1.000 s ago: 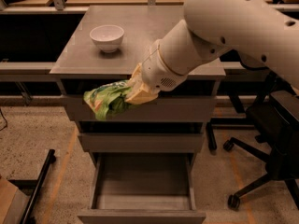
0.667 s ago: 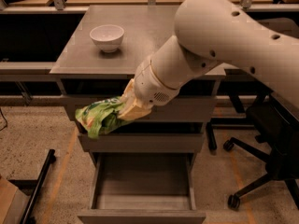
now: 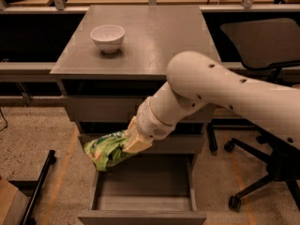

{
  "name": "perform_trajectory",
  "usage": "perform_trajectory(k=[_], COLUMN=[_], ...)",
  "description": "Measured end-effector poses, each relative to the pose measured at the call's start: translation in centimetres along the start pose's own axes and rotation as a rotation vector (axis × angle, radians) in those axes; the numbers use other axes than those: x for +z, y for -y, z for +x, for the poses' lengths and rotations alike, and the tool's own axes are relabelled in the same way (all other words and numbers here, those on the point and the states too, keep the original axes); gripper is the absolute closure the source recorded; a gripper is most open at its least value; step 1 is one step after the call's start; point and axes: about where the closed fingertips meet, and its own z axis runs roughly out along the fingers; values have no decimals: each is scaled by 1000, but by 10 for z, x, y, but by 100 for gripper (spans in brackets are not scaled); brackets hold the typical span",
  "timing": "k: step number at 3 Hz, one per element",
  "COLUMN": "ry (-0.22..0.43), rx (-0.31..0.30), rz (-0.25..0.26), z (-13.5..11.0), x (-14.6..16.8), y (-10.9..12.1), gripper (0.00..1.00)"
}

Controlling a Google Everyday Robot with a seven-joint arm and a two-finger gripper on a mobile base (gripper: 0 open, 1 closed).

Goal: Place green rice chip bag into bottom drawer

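Note:
The green rice chip bag [image 3: 107,150] hangs in my gripper [image 3: 130,144], just above the far left corner of the open bottom drawer [image 3: 143,198]. The gripper is shut on the bag's right end; its pale fingers [image 3: 137,143] wrap the crinkled pouch. The white arm reaches down from the upper right across the cabinet front. The drawer is pulled out, a grey tray with low walls and nothing in it.
A white bowl [image 3: 108,37] stands on the grey cabinet top [image 3: 154,36]. Two other grey drawers [image 3: 103,108] above are shut. A black office chair [image 3: 262,46] stands at the right. A black bar [image 3: 40,184] lies on the floor at the left.
The arm has lowered the bag from the level of the top drawer down to just above the open bottom drawer, still held in the gripper.

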Motion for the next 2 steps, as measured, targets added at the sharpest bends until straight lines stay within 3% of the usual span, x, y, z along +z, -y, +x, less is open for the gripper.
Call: perform_trajectory(k=[1, 2], ry=[-36, -42], rx=[42, 42], rz=[-32, -38], z=[49, 54], x=[50, 58], y=[-6, -7], gripper=[100, 100])
